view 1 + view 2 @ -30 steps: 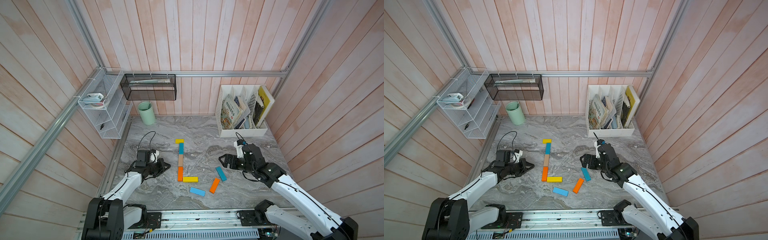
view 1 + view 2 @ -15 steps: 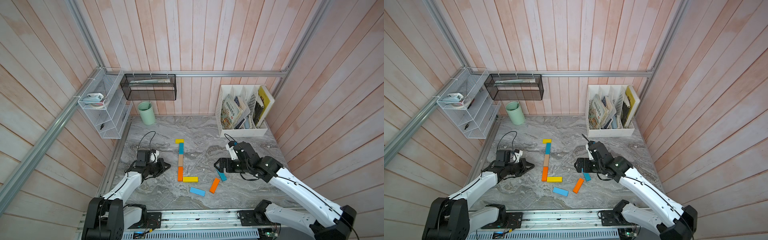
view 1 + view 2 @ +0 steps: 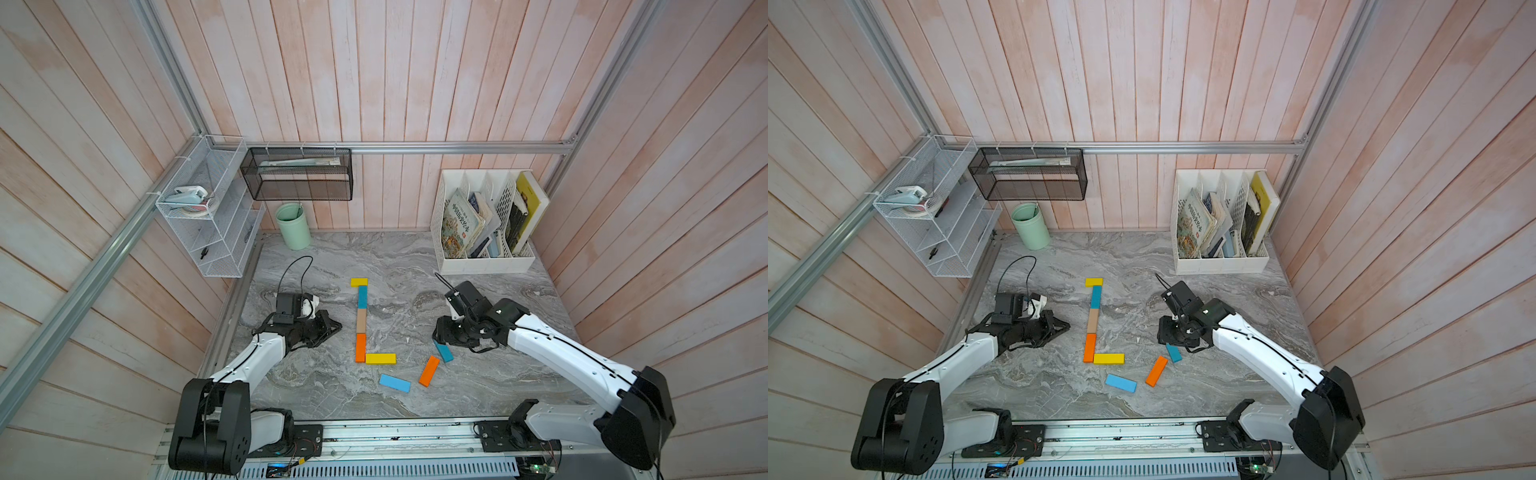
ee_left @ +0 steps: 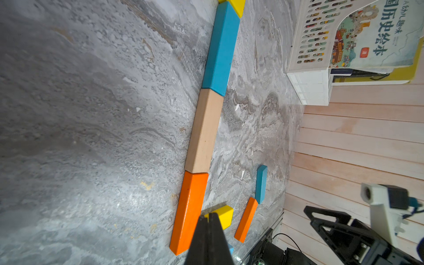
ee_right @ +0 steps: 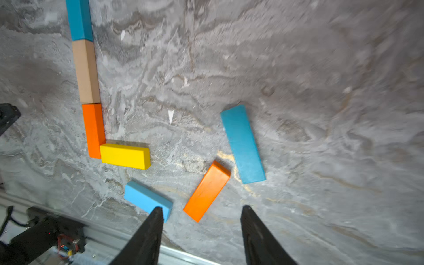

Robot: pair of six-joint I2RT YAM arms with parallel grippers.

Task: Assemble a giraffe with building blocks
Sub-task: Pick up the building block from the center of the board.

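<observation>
- Grey marble tabletop (image 3: 415,257) in a wood-panelled cell; eight blocks lie flat on it.
- Observed: right claw (image 5: 202,208) released, fingers parted, nothing between them, poised low over the loose blocks.
- Directly below it: loose teal block (image 3: 444,351), one end hidden under the claw in both top views.
- Just beside the claw, on the robot's side: loose orange block (image 3: 429,371), one corner nearly touching the teal one.
- Slightly further off, toward the left arm: light blue block (image 3: 395,383), lying alone.
- Between the two claws: giraffe (image 3: 1093,320), partly built. Its yellow body block (image 3: 380,358) meets the foot of the orange neck block (image 3: 360,347). Beyond these come tan block (image 3: 361,321), teal neck block (image 3: 362,296) and crosswise yellow head block (image 3: 359,282).
- Across the figure: left claw (image 3: 337,328) clenched on nothing, tip low, near the neck line but apart from it.
- Farthest, at the back wall: file rack (image 3: 482,262), green cup (image 3: 293,226).
</observation>
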